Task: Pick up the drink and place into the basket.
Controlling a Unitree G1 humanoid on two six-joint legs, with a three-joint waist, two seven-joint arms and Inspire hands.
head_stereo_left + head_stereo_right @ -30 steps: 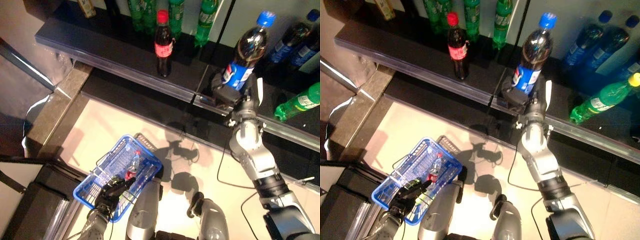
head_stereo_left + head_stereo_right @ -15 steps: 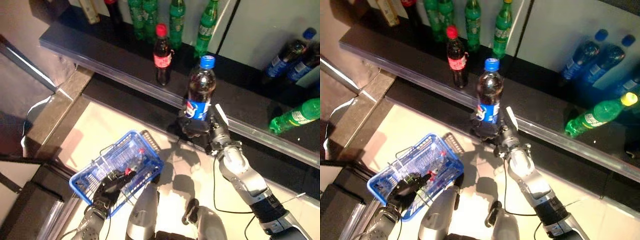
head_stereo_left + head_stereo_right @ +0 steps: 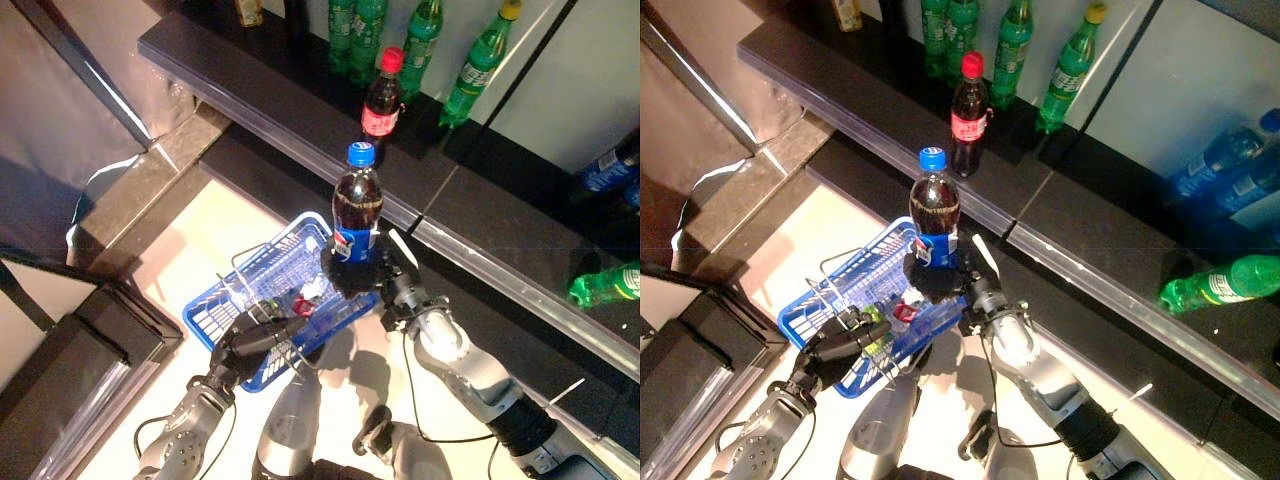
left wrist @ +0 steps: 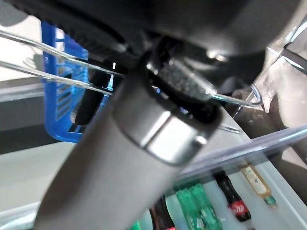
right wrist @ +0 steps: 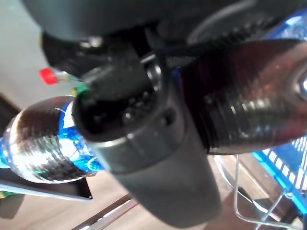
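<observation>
cola bottle (image 3: 357,215) upright in right hand (image 3: 362,275), seemingly over basket (image 3: 228,309) rim.

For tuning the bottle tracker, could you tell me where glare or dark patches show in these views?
Left eye view: glare spots on the cola bottle in the right hand, a glint along the shelf edge. Right wrist view: highlights streak the bottle. Left wrist view: the left hand, holding the basket by its wire handle, blocks most of it.

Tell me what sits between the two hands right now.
In the left eye view, the blue basket lies between them: the left hand grips its wire handle, the right hand holds the blue-capped cola bottle at its far rim. A small bottle lies inside.
</observation>
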